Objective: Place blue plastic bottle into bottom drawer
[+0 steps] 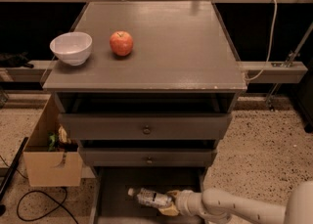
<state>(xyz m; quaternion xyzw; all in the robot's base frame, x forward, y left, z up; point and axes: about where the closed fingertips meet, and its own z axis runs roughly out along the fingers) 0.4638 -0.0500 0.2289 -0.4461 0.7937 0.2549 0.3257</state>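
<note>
A grey cabinet [195, 47] stood centre on speckled floor [264, 145] in dim light. A cardboard box [49, 167] sat at 8 o'clock, a grey beam [274, 71] at 3. The gripper [168, 207] clasped the bottle [151, 198] at 6 o'clock.

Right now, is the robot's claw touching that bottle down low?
Touching. The camera view shows the gripper, low over the bottom drawer, closed on the base of the blue plastic bottle.

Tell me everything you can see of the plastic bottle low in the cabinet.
The bottle is small, clear plastic, with a white cap and a pale label with dark print. It lies on its side over the open bottom drawer, cap toward the left. The pincer grips its other end; whether it touches the drawer floor is unclear.
</note>
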